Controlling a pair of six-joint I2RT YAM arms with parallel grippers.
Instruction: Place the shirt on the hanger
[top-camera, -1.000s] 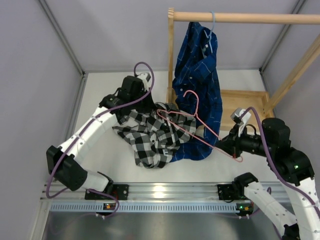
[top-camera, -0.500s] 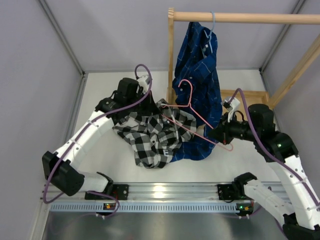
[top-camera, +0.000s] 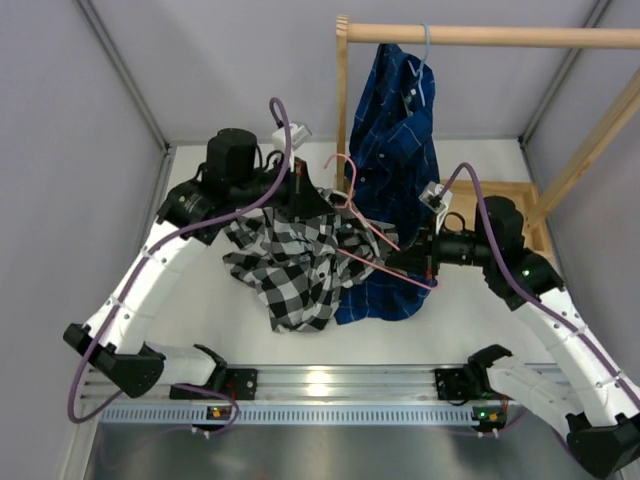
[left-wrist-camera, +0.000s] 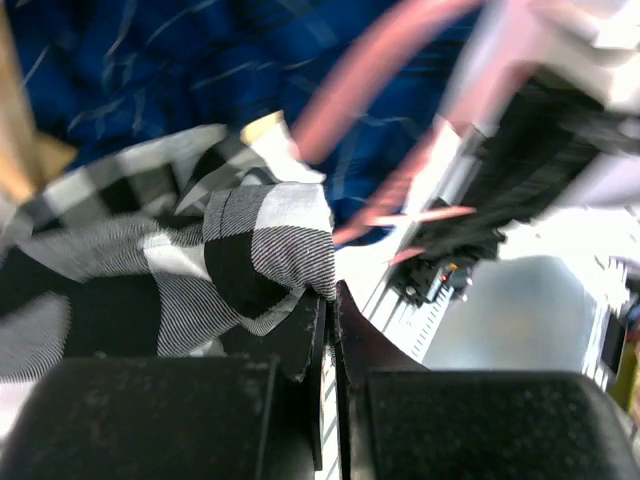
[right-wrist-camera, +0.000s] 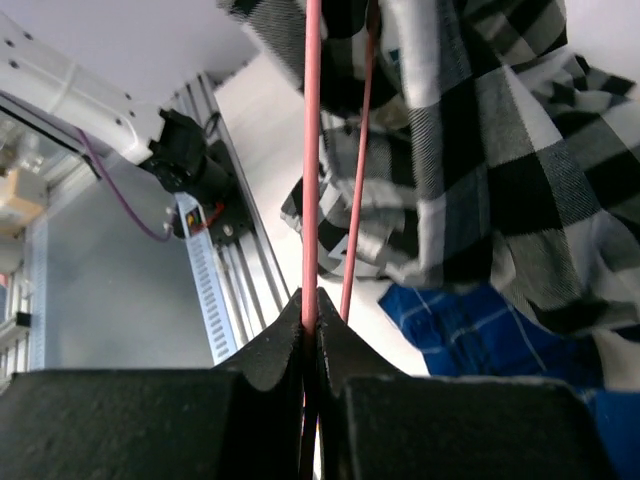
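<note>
The black-and-white check shirt (top-camera: 300, 262) hangs bunched from my left gripper (top-camera: 305, 193), which is shut on a fold of its cloth (left-wrist-camera: 270, 240); its lower part rests on the table. My right gripper (top-camera: 425, 262) is shut on the thin pink hanger (top-camera: 365, 230), pinching one wire (right-wrist-camera: 311, 150). The hanger is held tilted in the air with its hook (top-camera: 345, 172) up toward the left gripper, and its far end lies against the top of the shirt. Whether the wire is inside the shirt, I cannot tell.
A dark blue plaid shirt (top-camera: 400, 150) on a light blue hanger (top-camera: 424, 60) hangs from a wooden rail (top-camera: 490, 36) at the back, close behind both grippers. The rack's wooden base (top-camera: 490, 200) lies at the right. The aluminium rail (top-camera: 330, 385) runs along the near edge.
My left gripper has lifted the shirt's top up and to the right. My right gripper has carried the hanger left and toward the back, so its hook is now close to the left gripper.
</note>
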